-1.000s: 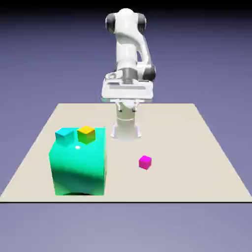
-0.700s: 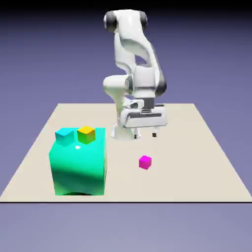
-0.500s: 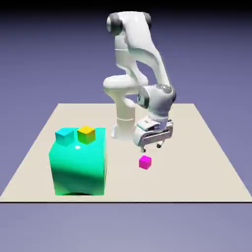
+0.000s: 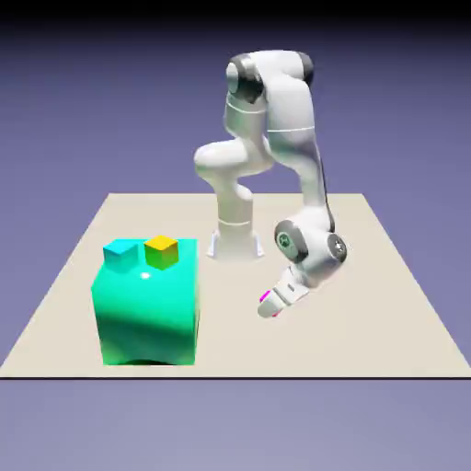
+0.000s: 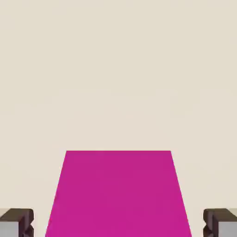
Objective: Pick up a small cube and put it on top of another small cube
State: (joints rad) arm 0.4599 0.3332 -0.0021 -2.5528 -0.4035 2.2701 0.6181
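Between the hand's (image 5: 118, 224) fingertips, small cube (image 5: 118, 194)

The green block (image 4: 145, 304) interrupts the open table (image 4: 386, 304).

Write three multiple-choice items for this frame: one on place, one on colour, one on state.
1. The yellow cube and cyan cube sit:
A. on the bare table
B. atop the green block
C. in the gripper

2. The cube between the fingertips in the hand view is:
A. magenta
B. yellow
C. cyan

3. The magenta cube is:
A. stacked on the yellow cube
B. stacked on the cyan cube
C. not yet stacked

Key: B, both rest side by side on the block's top face. A, pink fills the space between the tips. C, the gripper is low at the table, far from the other cubes.
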